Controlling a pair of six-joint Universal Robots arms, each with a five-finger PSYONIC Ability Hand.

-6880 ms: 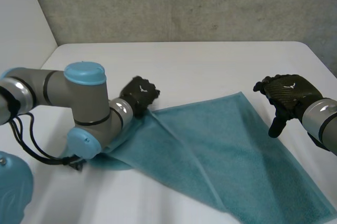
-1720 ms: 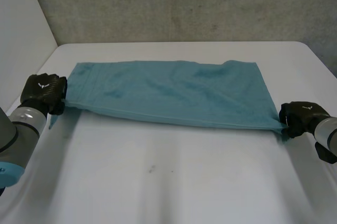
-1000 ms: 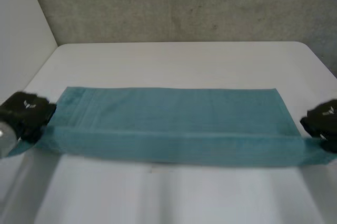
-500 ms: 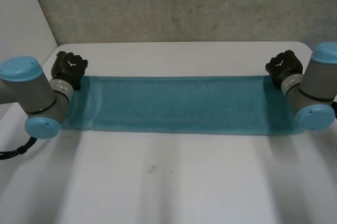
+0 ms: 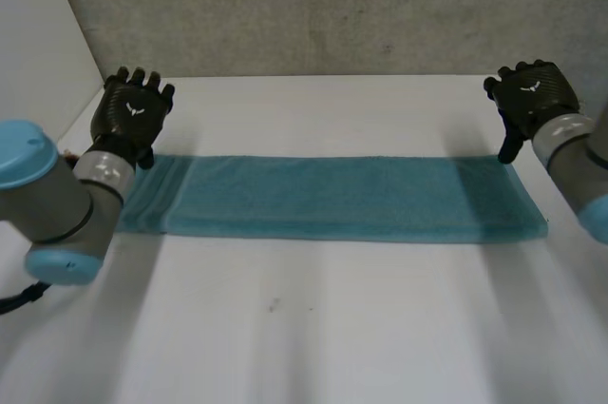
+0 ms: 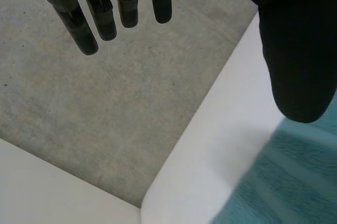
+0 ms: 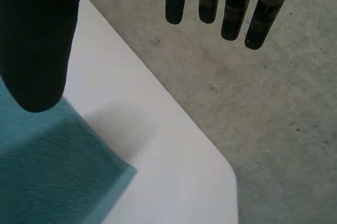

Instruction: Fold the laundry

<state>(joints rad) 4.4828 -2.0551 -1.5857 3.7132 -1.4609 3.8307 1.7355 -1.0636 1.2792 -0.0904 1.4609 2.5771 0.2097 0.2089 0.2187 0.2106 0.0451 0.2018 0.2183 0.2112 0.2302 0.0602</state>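
Left hand (image 5: 136, 111) and right hand (image 5: 530, 95) hover splayed, empty, above the folded teal towel (image 5: 342, 197) strip's ends; halving it likely wants short edges matched squarely.

Towel (image 5: 342, 200) L end partly behind L arm (image 5: 95, 190); R arm (image 5: 581, 171) half out of frame, head view.
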